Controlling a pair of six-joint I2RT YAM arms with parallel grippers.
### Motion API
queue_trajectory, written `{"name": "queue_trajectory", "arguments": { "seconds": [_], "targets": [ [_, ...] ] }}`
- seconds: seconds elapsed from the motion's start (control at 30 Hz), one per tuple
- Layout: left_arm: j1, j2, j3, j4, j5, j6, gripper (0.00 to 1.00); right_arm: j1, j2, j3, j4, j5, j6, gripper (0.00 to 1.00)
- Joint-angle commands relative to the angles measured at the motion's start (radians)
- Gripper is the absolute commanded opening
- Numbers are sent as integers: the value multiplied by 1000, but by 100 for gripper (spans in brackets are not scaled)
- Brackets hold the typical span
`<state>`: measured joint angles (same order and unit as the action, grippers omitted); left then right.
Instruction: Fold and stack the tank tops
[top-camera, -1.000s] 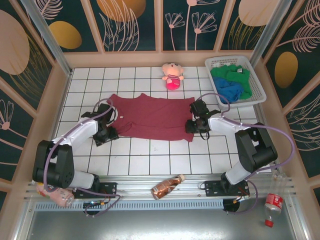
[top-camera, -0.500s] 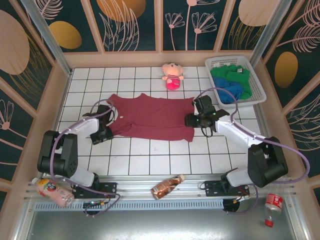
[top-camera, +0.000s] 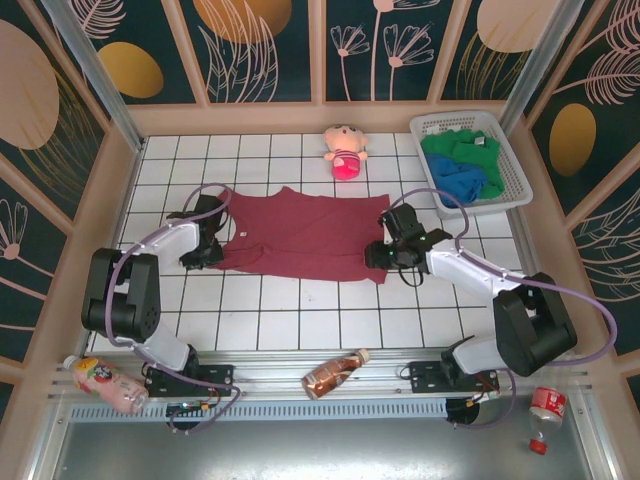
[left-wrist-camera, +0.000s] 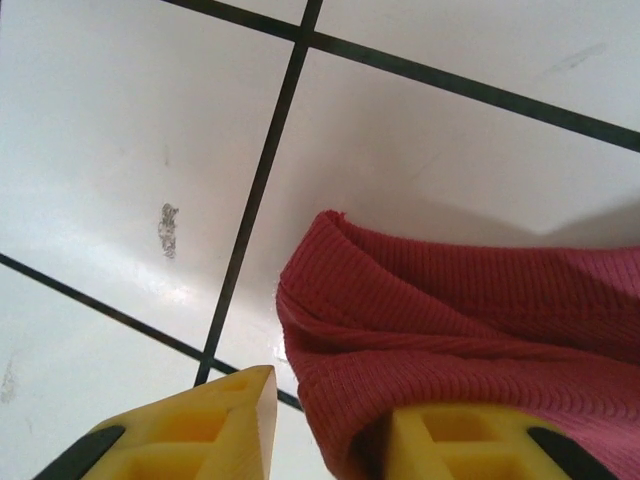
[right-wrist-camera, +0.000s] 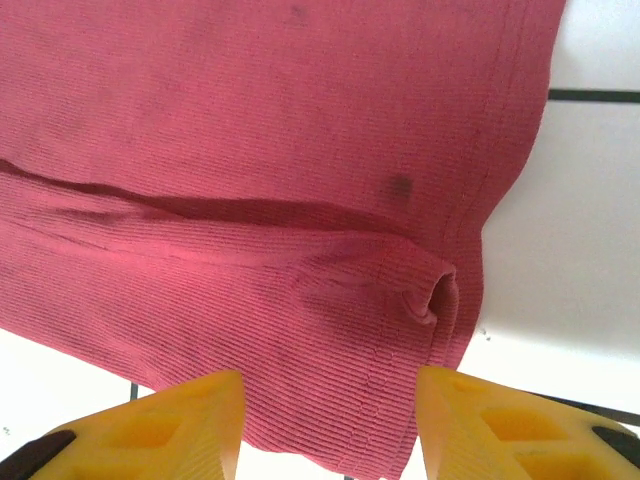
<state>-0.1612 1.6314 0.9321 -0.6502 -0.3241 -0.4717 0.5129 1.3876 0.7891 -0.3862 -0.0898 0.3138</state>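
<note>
The maroon tank top (top-camera: 300, 235) lies spread flat on the tiled table. My left gripper (top-camera: 205, 250) sits at its left edge. In the left wrist view a rolled edge of the maroon tank top (left-wrist-camera: 450, 320) lies between the yellow fingers of the left gripper (left-wrist-camera: 330, 385), against the right one, with a sliver of tile beside the left one. My right gripper (top-camera: 383, 252) is at the near right corner, and in the right wrist view this gripper (right-wrist-camera: 328, 385) stands open astride the maroon tank top's (right-wrist-camera: 250, 150) folded hem. The green tank top (top-camera: 455, 147) and the blue tank top (top-camera: 458, 180) lie in the basket.
The white basket (top-camera: 520, 180) stands at the far right. A pink doll (top-camera: 345, 150) sits behind the maroon top. A brown bottle (top-camera: 335, 372) lies on the front rail, with other bottles at the left (top-camera: 100, 380) and right (top-camera: 545, 405) corners.
My left gripper has moved farther back along the top's left edge and its jaws have narrowed around the cloth. The right gripper shifted a little and came back to the near right corner.
</note>
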Motion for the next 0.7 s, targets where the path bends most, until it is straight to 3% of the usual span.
{"name": "queue_trajectory", "arguments": {
  "seconds": [0.0,0.37,0.47,0.6,0.67],
  "targets": [
    [14,35,34,-13,-29,68,28,11,1,-27,31,-13,29,48],
    [69,193,189,-13,-29,173,28,22,8,-113,71,16,42,47],
    [85,237,218,-16,-2,186,36,18,27,-114,84,35,31,46],
    [93,289,264,1,-33,201,41,24,45,-107,75,50,25,45],
    [96,310,292,-2,-59,210,48,27,30,-93,57,60,19,43]
  ]
}}
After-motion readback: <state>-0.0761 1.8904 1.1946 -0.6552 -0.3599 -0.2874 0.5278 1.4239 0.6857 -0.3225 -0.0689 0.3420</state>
